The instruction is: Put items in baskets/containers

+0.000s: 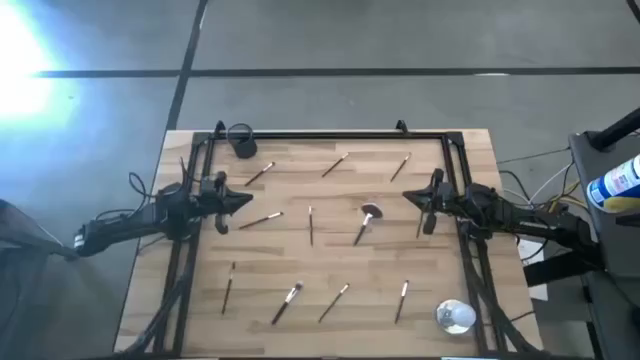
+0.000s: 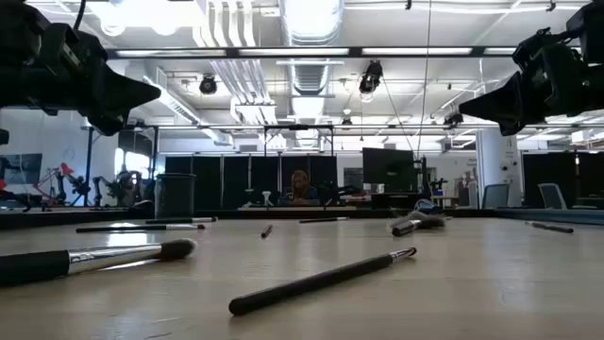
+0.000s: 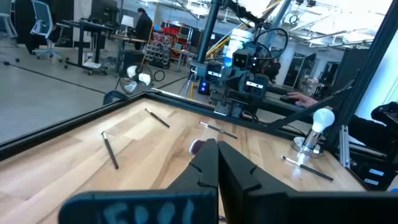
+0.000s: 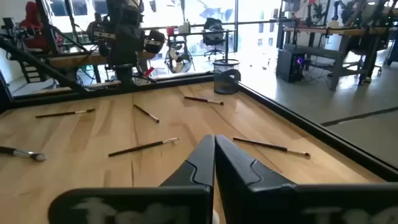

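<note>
Shiny silver round object (image 1: 455, 316) sitting on wooden counter (image 1: 330, 305) near front right corner; person (image 2: 301, 189) sitting in room beyond.

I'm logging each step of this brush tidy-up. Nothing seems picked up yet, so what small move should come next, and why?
Probably the left gripper should open and lower onto the brush lying just beside it. Both grippers are shut and empty above the table, every brush in view lies loose on the wood, and the black cup stands at the left arm's far corner. The right gripper waits across the table.
</note>
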`<state>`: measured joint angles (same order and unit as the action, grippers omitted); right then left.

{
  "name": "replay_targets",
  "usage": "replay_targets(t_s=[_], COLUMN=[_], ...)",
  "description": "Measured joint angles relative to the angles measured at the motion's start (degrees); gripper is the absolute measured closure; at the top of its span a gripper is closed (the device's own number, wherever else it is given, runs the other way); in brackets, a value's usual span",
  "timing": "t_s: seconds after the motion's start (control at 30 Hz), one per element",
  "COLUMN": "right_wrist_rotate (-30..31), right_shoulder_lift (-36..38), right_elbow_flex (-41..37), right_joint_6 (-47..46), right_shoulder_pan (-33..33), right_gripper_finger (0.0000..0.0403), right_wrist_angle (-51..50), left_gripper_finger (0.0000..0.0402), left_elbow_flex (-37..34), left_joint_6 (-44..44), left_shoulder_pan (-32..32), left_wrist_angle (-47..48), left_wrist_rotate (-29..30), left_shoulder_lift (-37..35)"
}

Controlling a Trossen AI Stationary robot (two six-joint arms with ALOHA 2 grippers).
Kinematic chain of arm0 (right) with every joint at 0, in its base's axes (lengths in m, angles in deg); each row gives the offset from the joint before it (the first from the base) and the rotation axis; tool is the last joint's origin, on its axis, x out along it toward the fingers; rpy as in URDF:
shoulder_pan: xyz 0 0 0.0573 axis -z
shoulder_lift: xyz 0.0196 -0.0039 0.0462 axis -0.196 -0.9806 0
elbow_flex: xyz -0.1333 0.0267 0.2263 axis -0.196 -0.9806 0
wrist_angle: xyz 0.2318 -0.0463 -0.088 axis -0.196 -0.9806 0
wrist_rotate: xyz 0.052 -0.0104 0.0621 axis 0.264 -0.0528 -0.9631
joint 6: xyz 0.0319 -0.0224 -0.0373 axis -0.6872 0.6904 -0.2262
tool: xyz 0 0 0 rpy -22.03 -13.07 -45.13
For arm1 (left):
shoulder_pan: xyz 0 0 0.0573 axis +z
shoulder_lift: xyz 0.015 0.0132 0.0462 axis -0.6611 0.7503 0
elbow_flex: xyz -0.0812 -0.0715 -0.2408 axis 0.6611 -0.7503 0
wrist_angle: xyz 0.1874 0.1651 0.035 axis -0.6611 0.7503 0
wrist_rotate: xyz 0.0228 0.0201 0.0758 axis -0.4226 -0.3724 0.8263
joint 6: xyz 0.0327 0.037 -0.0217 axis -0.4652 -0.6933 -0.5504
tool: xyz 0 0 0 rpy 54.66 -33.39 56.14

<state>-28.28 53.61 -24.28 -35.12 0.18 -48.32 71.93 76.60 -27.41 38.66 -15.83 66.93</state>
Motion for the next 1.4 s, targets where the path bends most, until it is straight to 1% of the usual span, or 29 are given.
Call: replay_targets(t_s=[1.27,1.4], right_wrist_rotate=[0.0,0.0], right_shoulder_lift=[0.0,0.0], right_elbow_flex=[0.0,0.0], right_joint_6=[0.0,0.0], right_shoulder_pan=[0.0,0.0], right_gripper_finger=[0.0394,0.0394], right_wrist_angle=[0.0,0.0], left_gripper_finger=[0.0401,0.0401], left_elbow_flex=[0.0,0.0], left_joint_6=[-0.2,-1.1], left_shoulder_pan=[0.0,0.0], left_wrist_angle=[0.0,-4.1], left_wrist_rotate=[0.0,0.0], left_shoulder_lift=[0.0,0.0])
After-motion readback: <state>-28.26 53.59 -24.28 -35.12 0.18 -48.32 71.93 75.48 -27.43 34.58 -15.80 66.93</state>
